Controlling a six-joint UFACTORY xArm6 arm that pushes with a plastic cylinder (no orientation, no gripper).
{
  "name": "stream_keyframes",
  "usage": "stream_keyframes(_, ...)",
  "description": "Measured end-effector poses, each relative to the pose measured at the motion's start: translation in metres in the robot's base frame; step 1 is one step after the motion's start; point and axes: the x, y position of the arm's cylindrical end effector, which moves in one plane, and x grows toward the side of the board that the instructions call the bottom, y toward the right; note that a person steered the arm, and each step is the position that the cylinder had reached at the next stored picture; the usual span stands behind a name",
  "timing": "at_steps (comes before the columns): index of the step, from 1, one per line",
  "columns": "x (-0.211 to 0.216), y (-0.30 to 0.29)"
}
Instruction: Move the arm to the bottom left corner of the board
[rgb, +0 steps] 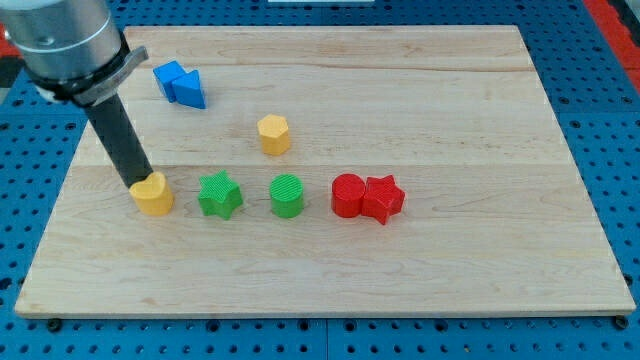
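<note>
My tip (141, 185) rests on the wooden board (320, 270) at the view's left, touching the top left side of a yellow heart-shaped block (154, 195). To the right of that block, in a row, stand a green star (220, 195), a green cylinder (287, 196), a red cylinder (347, 195) and a red star (382, 198); the two red blocks touch. A yellow hexagonal block (273, 134) sits above the row. Two blue blocks (180, 84) touch each other near the view's top left.
The board's bottom left corner (30, 308) lies below and left of my tip. The blue perforated table (610, 60) surrounds the board. The arm's grey body (65, 40) hangs over the board's top left corner.
</note>
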Motion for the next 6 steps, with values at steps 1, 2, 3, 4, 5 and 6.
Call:
stream_keyframes(1, -0.005, 0.000)
stream_keyframes(2, -0.022, 0.003)
stream_keyframes(3, -0.020, 0.014)
stream_keyframes(4, -0.017, -0.010)
stream_keyframes(5, 0.041, -0.044)
stream_keyframes(6, 0.104, -0.030)
